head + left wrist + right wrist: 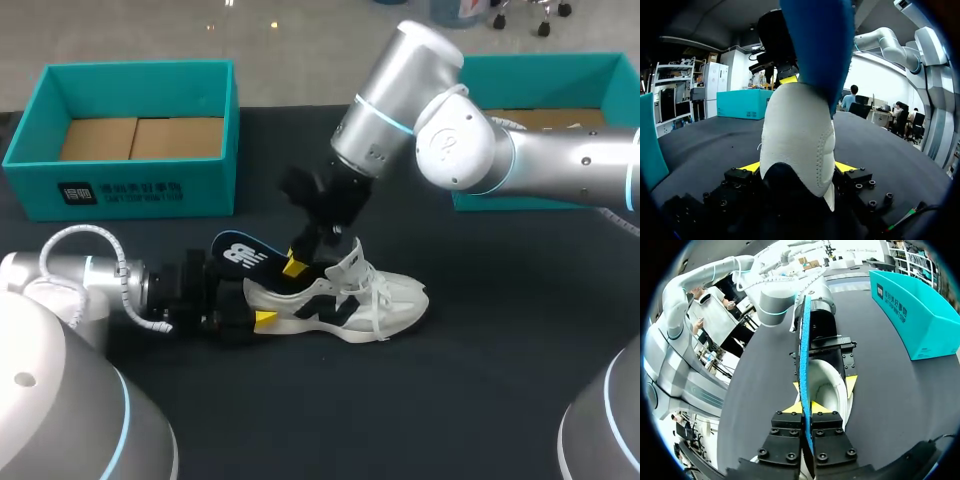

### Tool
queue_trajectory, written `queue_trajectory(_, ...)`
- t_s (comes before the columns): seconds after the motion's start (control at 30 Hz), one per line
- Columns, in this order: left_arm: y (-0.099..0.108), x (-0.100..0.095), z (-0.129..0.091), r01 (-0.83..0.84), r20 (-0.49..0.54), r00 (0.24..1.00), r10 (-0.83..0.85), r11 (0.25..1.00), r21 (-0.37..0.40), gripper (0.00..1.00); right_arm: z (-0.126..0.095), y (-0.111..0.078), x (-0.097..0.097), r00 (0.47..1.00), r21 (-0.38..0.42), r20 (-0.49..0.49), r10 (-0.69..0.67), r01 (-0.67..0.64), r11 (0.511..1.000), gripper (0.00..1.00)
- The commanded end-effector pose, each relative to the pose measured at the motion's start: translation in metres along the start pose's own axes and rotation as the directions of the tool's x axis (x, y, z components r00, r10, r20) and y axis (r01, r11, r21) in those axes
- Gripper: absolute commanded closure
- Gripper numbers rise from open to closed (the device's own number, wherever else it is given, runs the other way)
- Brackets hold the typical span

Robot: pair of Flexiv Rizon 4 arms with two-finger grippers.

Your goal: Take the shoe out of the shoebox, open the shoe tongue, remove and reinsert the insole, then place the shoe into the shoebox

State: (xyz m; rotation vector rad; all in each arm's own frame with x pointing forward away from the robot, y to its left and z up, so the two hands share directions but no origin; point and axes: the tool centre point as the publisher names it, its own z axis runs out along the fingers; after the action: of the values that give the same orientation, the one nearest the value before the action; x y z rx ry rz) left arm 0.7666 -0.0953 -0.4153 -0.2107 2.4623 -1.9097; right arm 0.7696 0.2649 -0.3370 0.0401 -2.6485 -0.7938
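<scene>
Right end effector [293,266] pinching insole [238,252], left end effector [259,306] clamping shoe [385,300] heel, shoebox [150,186] behind

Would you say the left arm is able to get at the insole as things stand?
Probably not: the left hand is shut on the heel of the shoe, and the right hand grips the insole sticking out of it.

head: high, behind, looking down | wrists: close, facing each other | shared: shoe [390,300]
</scene>
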Motion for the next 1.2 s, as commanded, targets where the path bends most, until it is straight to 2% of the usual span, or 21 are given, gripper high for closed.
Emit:
queue_trajectory(0.03, 0.001, 0.0, 0.001, 0.001, 0.0, 1.0, -0.001, 1.0, -0.001, 1.0, -0.003, 0.009, -0.001, 1.0, 0.004, 0.0, -0.006, 0.006, 1.0, 1.0)
queue_trajectory(0.13, 0.001, 0.0, 0.001, 0.001, 0.0, 1.0, -0.001, 1.0, -0.001, 1.0, -0.009, 0.015, -0.001, 1.0, -0.04, 0.013, -0.005, 0.006, 0.999, 1.0)
queue_trajectory(0.4, 0.001, 0.0, 0.001, 0.001, 0.0, 1.0, -0.001, 1.0, -0.001, 1.0, -0.034, 0.045, 0.003, 0.998, -0.15, 0.057, -0.003, 0.012, 0.989, 1.0)
queue_trajectory(0.8, 0.001, 0.0, 0.001, 0.001, 0.0, 1.0, -0.001, 1.0, -0.001, 1.0, -0.071, 0.083, 0.0, 0.997, -0.22, 0.042, -0.057, 0.065, 0.973, 1.0)
queue_trajectory(1.0, 0.001, 0.0, 0.001, 0.001, 0.0, 1.0, -0.001, 1.0, -0.001, 1.0, -0.086, 0.104, 0.002, 0.993, -0.255, 0.074, -0.092, 0.108, 0.961, 1.0)
queue_trajectory(1.2, 0.001, 0.0, 0.001, 0.001, 0.0, 1.0, -0.001, 1.0, -0.001, 1.0, -0.086, 0.104, 0.002, 0.993, -0.255, 0.074, -0.092, 0.108, 0.961, 1.0)
